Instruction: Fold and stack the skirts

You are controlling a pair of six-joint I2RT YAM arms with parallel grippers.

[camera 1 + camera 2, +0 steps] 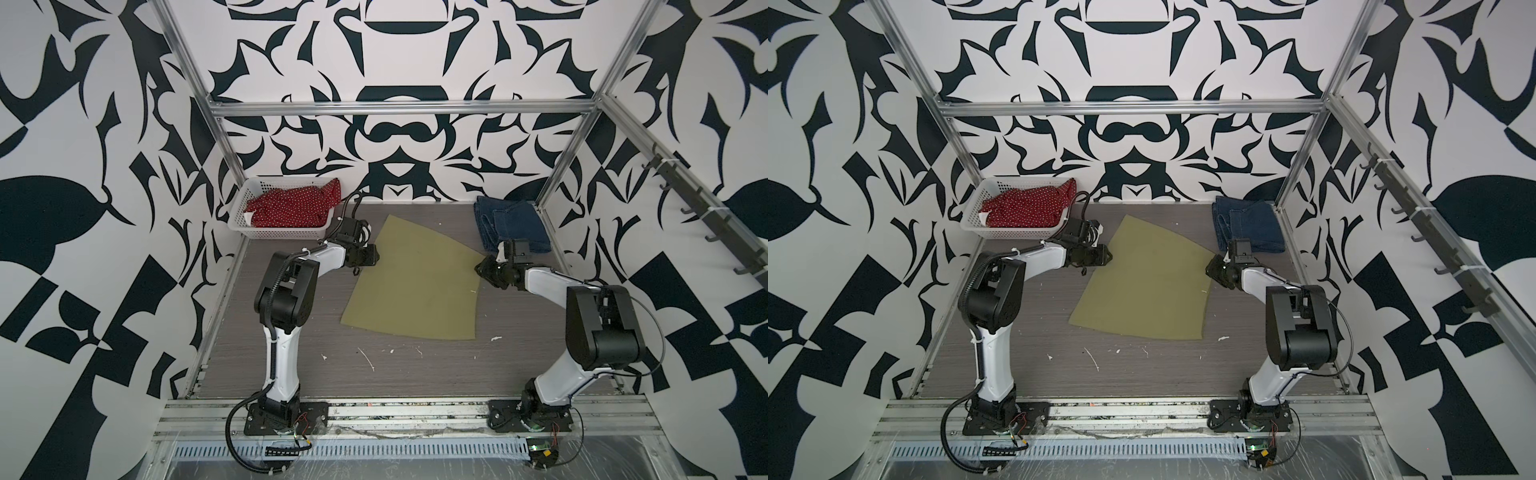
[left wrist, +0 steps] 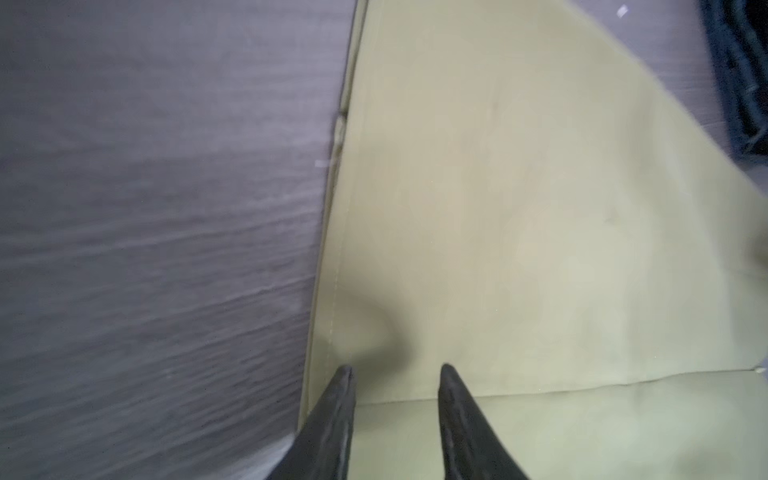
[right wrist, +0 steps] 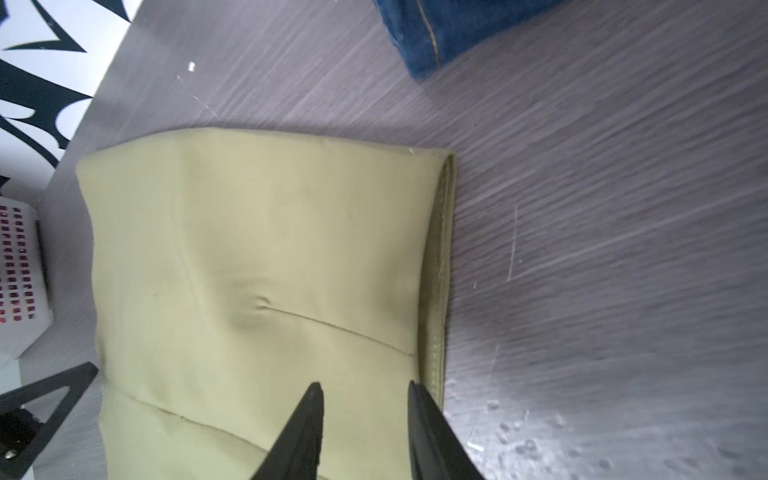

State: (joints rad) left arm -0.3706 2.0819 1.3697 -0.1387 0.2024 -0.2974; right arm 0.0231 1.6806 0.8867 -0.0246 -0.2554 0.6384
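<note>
**Top views.** In both top views the olive-green skirt [image 1: 415,282] is seen spread flat at the middle of the table [image 1: 415,374]. The denim skirt [image 1: 515,226] lies folded at the far right corner. The red polka-dot skirt [image 1: 291,208] is heaped in the basket [image 1: 282,233] at the far left. The left gripper [image 1: 375,257] is held low at the olive-green skirt's left edge and the right gripper [image 1: 481,269] at its right corner. Both forearms are reached inward with elbows raised, and the wrists are turned toward each other.

**Left wrist view.** The left gripper [image 2: 397,374] is shown with jaws parted and nothing between them, poised just inside the stitched side hem. Risk: if only the upper layer is pinched, the lower layer is likely to be left behind and the fold skewed.

**Right wrist view.** The right gripper [image 3: 363,388] is likewise parted and empty, above the cloth just beside the seamed edge. A small pucker is visible in the fabric. Risk: if the two grasps are closed unevenly or lifted out of step, the cloth may be dragged and creased. A wide sweep could also disturb the denim skirt [image 3: 457,29] nearby.
</note>
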